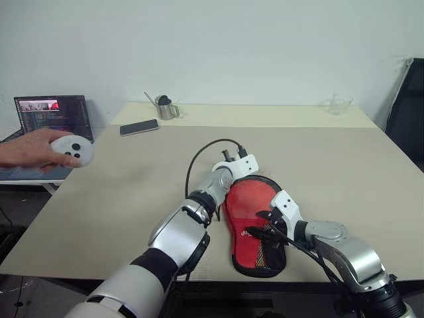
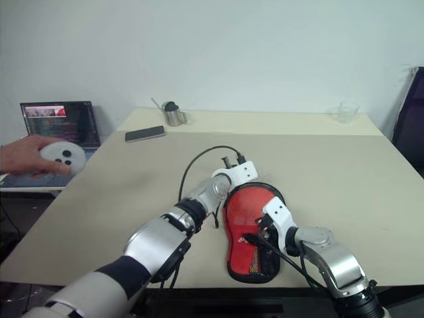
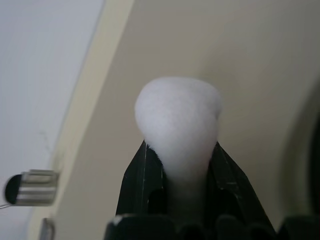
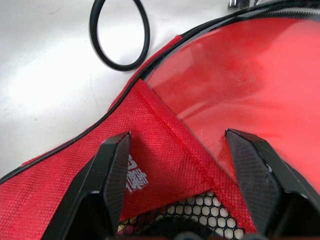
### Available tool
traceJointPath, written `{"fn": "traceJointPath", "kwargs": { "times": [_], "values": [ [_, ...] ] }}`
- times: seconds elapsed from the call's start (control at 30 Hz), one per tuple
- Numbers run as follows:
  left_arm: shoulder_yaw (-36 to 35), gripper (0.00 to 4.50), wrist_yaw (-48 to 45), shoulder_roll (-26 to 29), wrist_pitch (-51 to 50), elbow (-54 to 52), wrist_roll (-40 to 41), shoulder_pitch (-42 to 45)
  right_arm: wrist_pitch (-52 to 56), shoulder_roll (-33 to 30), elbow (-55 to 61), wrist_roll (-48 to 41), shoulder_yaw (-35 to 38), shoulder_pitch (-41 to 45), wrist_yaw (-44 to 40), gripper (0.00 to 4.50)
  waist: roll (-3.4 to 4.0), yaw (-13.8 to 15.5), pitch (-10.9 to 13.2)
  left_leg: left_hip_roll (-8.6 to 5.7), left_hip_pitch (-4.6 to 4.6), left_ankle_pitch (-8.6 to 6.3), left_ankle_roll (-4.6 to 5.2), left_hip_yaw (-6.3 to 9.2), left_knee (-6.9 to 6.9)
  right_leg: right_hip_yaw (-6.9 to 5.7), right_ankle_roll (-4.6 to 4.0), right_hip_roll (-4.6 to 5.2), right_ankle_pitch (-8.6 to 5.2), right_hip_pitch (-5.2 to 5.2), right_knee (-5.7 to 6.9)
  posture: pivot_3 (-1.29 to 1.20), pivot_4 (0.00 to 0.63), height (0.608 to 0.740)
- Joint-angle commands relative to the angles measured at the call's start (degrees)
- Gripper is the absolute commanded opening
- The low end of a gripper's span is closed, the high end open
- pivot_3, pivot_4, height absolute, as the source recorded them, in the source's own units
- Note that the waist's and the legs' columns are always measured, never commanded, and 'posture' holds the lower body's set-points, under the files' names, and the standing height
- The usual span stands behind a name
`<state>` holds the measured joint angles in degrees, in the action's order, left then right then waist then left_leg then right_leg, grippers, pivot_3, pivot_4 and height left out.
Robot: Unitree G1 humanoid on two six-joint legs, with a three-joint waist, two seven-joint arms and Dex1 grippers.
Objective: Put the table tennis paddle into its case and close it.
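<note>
Writing on the case point(image 1: 255, 228) is limited to a white logo near its black mesh pocket, too small to read; in the right wrist view it sits just beside one finger of the right claw point(image 4: 180, 165). That claw hovers low over the mesh end with its two black fingers spread wide, gripping nothing. The case lies flat on the bench point(image 1: 344, 165), red face up. Its long axis runs from the right claw away toward the left claw point(image 3: 179, 175), with the rounded end farthest from the right claw. Inside the open edge shows the smooth red face of the table tennis paddle point(image 4: 250, 80). The left claw, at the case's far rounded end, is closed on a white padded lump point(image 3: 177, 120). A black cable loop point(image 4: 120, 32) hangs from the left arm beside the case.
</note>
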<state>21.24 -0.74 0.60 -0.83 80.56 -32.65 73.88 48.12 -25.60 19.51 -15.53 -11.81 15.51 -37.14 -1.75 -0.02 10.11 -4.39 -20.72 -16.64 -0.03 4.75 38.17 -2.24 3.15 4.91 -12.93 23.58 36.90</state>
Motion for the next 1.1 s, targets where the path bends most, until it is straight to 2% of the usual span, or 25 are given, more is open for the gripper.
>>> {"fn": "traceJointPath", "kwargs": {
  "times": [0.03, 0.37, 0.43, 0.8, 1.0, 1.07, 1.1],
  "values": [
    [1.22, 0.45, 1.46, -0.37, 2.28, -0.72, -1.93, 2.95, 3.16, -0.57, -0.76, -0.83, -1.38, -2.58, 0.21, 3.27, 0.00, 0.07, 0.00, -0.01, -0.01, 0.00, 0.00, 0.00, 0.00, 0.00, 0.00, 0.00, 0.00, 0.00, -0.02, 0.00, 0.150, 0.740],
    [3.21, 0.45, 4.59, -5.20, 8.39, -0.77, -5.01, 5.44, 4.66, -0.98, 2.21, -1.94, -0.67, -4.74, 1.85, 3.27, -0.02, 0.31, 0.01, -0.04, -0.11, -0.01, 0.01, -0.05, 0.00, 0.02, -0.18, 0.04, 0.11, 0.04, -0.11, 0.00, 0.150, 0.740],
    [3.57, 0.45, 4.47, -6.34, 8.72, -0.72, -5.42, 5.46, 4.77, -0.98, 2.59, -2.08, -0.63, -5.05, 2.11, 3.27, -0.01, 0.37, 0.01, -0.04, -0.11, -0.02, 0.02, -0.05, 0.00, 0.02, 0.03, 0.04, -0.02, 0.04, -0.10, 0.00, 0.150, 0.740],
    [4.90, 0.45, 3.42, -9.60, 9.59, -0.62, -6.44, 4.92, 5.75, -0.17, 4.28, -2.68, -0.56, -6.40, 3.83, 3.27, -0.02, 0.64, 0.01, -0.05, -0.12, -0.02, 0.04, -0.05, 0.00, 0.01, 0.03, 0.04, -0.02, 0.05, -0.09, 0.00, 0.150, 0.740],
    [2.42, 0.45, 1.98, -10.10, 7.67, -0.67, -3.98, 4.75, 5.79, -0.12, 4.19, -2.90, -0.28, -6.53, 3.98, 3.27, -0.02, 0.76, 0.01, -0.05, -0.12, -0.03, 0.04, -0.05, 0.00, 0.01, 0.03, 0.04, -0.02, 0.05, -0.09, 0.00, 0.150, 0.740],
    [0.83, 0.45, -1.40, -10.20, 7.42, -0.67, -2.34, 3.55, 5.56, -0.07, 3.74, -2.95, -0.37, -6.26, 3.89, 3.27, -0.02, 0.82, 0.01, -0.05, -0.12, -0.03, 0.04, -0.05, 0.00, 0.01, 0.03, 0.04, -0.02, 0.05, -0.10, 0.00, 0.150, 0.740],
    [0.58, 0.80, -2.00, -10.12, 7.19, -0.66, -2.15, 3.10, 5.43, 0.00, 3.41, -2.96, -0.46, -6.02, 3.82, 3.27, -0.02, 0.83, 0.01, -0.05, -0.11, -0.03, 0.04, -0.06, 0.01, 0.00, 0.03, 0.04, -0.02, 0.05, -0.09, 0.00, 0.150, 0.740]
  ]
}}
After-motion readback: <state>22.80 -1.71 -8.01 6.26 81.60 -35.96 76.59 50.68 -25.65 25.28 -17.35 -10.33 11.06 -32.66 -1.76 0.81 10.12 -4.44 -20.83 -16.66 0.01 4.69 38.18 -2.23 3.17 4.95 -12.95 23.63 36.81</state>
